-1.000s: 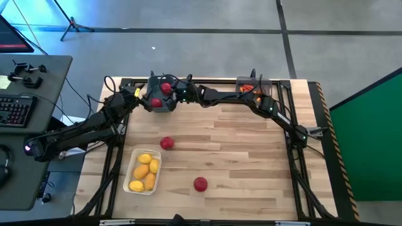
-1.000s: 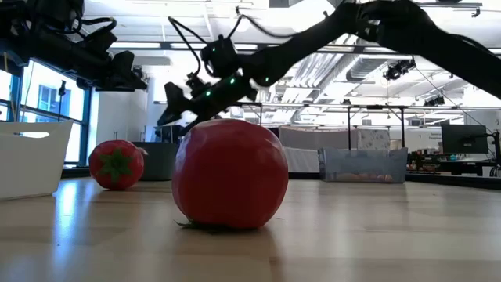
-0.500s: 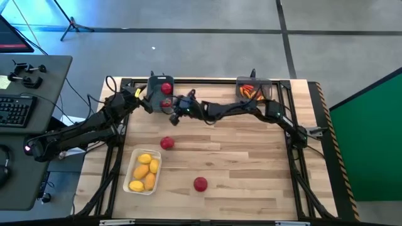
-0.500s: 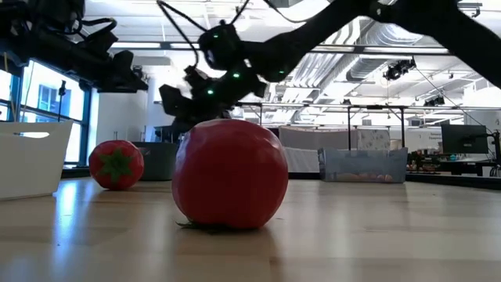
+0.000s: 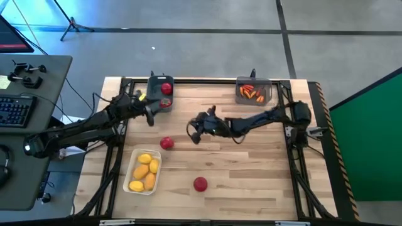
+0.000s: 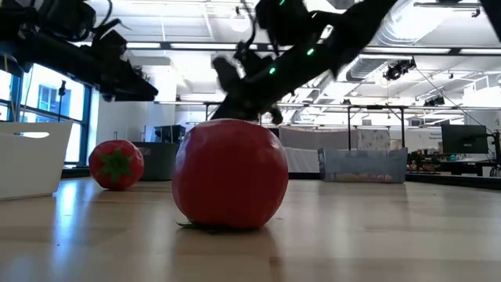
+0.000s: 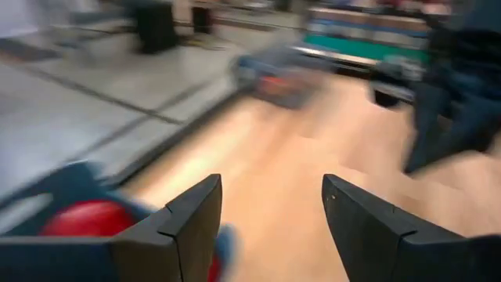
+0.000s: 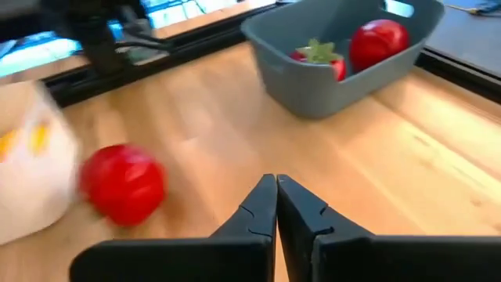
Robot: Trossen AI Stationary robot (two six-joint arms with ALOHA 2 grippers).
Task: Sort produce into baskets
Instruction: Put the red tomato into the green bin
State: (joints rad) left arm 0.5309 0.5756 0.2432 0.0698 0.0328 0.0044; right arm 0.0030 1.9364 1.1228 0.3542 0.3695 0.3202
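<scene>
The dark blue-grey basket (image 5: pixel 159 95) at the far left holds two red tomatoes (image 8: pixel 380 43). Two more tomatoes lie on the table, one left of the middle (image 5: pixel 166 143) and one near the front (image 5: pixel 200 184). The white tray (image 5: pixel 155 168) holds several yellow lemons. The translucent grey basket (image 5: pixel 253 92) at the far right holds orange-red pieces. My right gripper (image 5: pixel 194 133) hangs shut above the table's middle, right of the nearer-left tomato (image 8: pixel 124 182). My left gripper (image 7: pixel 270 188) stands open beside the blue-grey basket's near side, holding nothing.
Bare wood lies between the baskets and along the table's right half. A black metal frame (image 5: pixel 295 150) runs round the table's edges. A desk with a keyboard (image 5: pixel 16 110) stands off the table's left side.
My right gripper has drawn back from over the blue-grey basket, sweeping toward the table's middle and its near edge; both tomatoes stay in that basket. My left gripper has swung from the basket's left side toward its near side.
</scene>
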